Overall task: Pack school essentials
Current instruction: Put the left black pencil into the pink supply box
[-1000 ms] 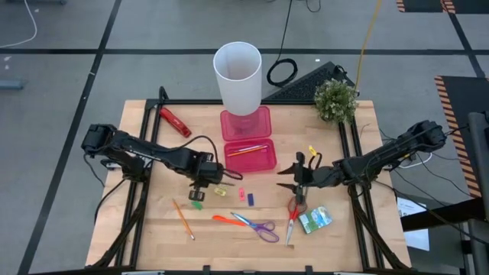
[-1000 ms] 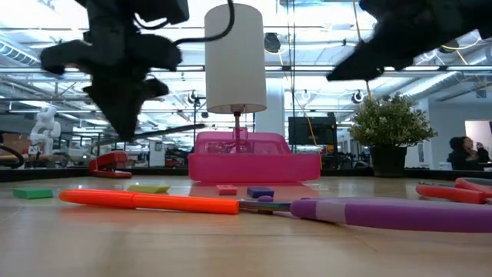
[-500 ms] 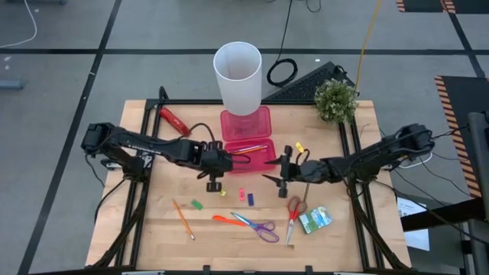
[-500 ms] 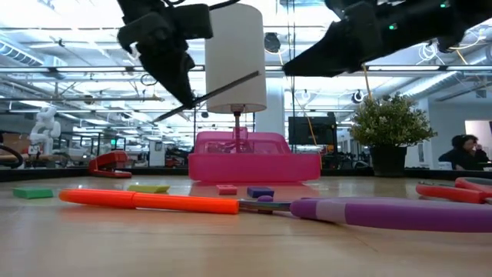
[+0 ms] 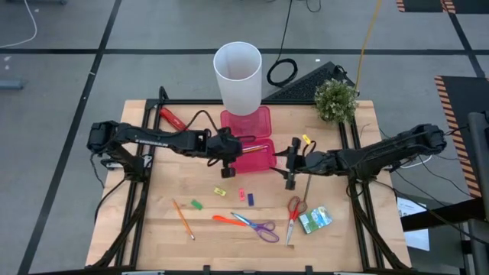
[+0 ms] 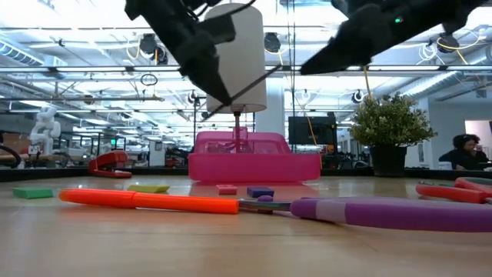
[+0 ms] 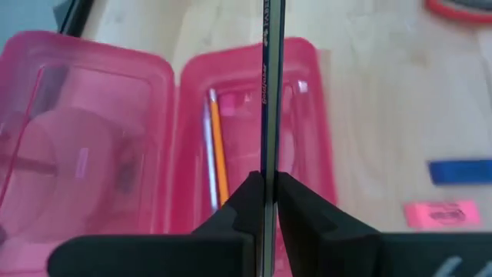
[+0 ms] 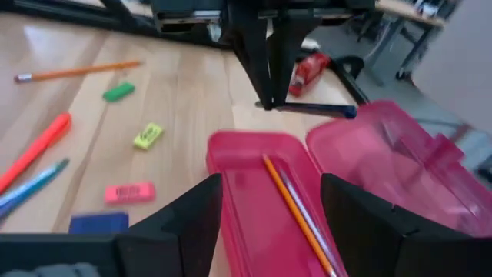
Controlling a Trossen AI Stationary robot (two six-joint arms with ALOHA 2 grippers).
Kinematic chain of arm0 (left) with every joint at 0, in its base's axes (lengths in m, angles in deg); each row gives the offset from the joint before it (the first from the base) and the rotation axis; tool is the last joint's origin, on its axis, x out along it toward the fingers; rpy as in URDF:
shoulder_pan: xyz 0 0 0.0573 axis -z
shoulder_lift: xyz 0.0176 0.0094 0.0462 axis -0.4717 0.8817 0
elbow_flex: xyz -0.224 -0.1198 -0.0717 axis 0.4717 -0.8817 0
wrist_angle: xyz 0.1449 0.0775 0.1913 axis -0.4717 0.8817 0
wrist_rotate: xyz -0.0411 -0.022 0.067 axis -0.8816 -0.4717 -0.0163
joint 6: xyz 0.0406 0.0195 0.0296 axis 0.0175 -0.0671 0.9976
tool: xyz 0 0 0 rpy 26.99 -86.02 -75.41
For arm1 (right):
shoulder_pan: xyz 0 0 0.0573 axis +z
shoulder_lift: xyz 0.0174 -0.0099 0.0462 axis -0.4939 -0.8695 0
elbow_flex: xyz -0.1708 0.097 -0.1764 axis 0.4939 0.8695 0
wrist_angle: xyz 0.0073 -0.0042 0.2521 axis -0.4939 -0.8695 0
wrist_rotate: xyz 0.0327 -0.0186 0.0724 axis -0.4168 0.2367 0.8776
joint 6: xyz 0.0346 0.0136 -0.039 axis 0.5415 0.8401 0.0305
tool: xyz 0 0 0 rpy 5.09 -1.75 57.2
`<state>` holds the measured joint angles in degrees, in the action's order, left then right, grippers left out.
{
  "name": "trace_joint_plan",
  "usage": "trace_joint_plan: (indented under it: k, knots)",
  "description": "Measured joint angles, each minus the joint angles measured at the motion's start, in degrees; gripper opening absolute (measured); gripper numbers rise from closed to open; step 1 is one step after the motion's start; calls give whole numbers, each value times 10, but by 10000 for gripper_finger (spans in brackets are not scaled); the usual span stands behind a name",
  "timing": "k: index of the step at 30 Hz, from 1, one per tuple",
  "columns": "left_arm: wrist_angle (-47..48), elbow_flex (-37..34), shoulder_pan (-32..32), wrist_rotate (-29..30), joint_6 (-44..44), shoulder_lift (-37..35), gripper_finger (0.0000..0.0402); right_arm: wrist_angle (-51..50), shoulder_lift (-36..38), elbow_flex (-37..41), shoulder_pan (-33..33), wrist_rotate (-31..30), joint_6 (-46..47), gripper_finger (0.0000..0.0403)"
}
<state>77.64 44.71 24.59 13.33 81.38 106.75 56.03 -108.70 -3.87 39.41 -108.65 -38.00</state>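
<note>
Pencil poised over the case
Left pincer [image 7: 267,201] pinches a dark pencil [image 7: 270,92] above the pink case [image 7: 307,138], lined up for dropping; right pincer [image 8: 270,223] waits spread.

We note a light wooden tabletop [image 5: 153,229] on grey tiled floor [image 5: 69,46] with dark seams. Beyond it: a potted plant [image 6: 388,127], ceiling lights, and a seated person [image 6: 465,150].

Pink translucent case [image 5: 250,156], orange pencil [image 7: 218,158] inside; dark pencil [image 7: 269,92]; yellow eraser [image 8: 148,135], green eraser [image 8: 118,91], pink eraser [image 8: 129,191], blue eraser [image 7: 463,171]; purple scissors [image 5: 260,227]; white lamp [image 5: 238,76]
</note>
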Motion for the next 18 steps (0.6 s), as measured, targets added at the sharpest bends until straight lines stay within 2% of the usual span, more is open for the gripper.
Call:
trace_joint_plan:
  k: [9,18]
  knots:
    - [-20,0,-28,-11,-11,53,35,-242,109,0,14,7,107,210]
    - [-29,0,-41,-17,-26,98,35,-391,128,0,14,108,211,210]
